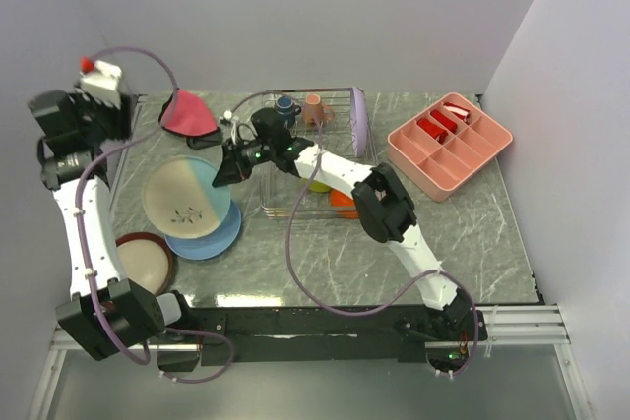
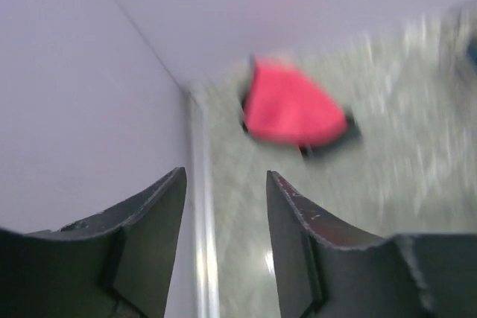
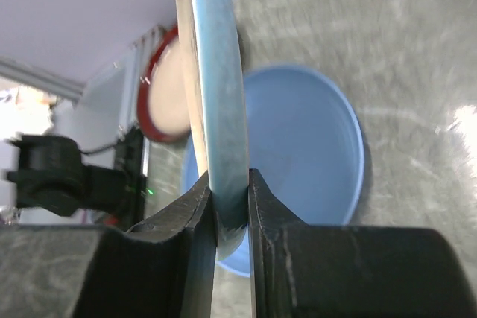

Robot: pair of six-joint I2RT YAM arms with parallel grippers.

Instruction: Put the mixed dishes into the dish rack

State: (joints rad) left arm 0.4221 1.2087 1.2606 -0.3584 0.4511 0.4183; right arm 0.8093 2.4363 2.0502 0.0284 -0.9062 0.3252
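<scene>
Dish rack [image 1: 279, 209] of thin silvery wire is sitting at the middle of the worktop's [image 1: 472, 233] far edge, and it is already holding five pieces. A dark blue mug [image 1: 285, 105] and a small pink cup [image 1: 312, 108] are standing along its far side. A lavender plate [image 1: 359, 110] is standing on edge at its right end. A yellow-green bowl [image 1: 317, 185] and an orange bowl [image 1: 343, 204] are sitting toward its near side, both partly hidden by the right arm.

By the far right corner a pink plastic tray [image 1: 399, 145] with compartments is carrying red pieces [image 1: 433, 127] in its far compartments; I cannot tell what they are.

The worktop is looking like grey-green marbled stone. The right gripper [image 1: 228, 170] is reaching left of the rack and clamping the rim of a round cream-and-pale-blue plate [image 1: 182, 199] with a small sprig pattern. That plate is overlapping a plain blue plate [image 1: 212, 235] near the left edge. A red-rimmed cream plate [image 1: 146, 263] is lying just beside them toward the near left corner.

The right wrist view is showing the grip edge-on, with both black fingers pressing the glossy rim, which the overhead view is hiding. The blurred left wrist view is showing the left gripper [image 2: 225, 175] with its jaws standing apart around nothing, facing the red-pink folded cloth [image 2: 291, 106] at the far left corner.
</scene>
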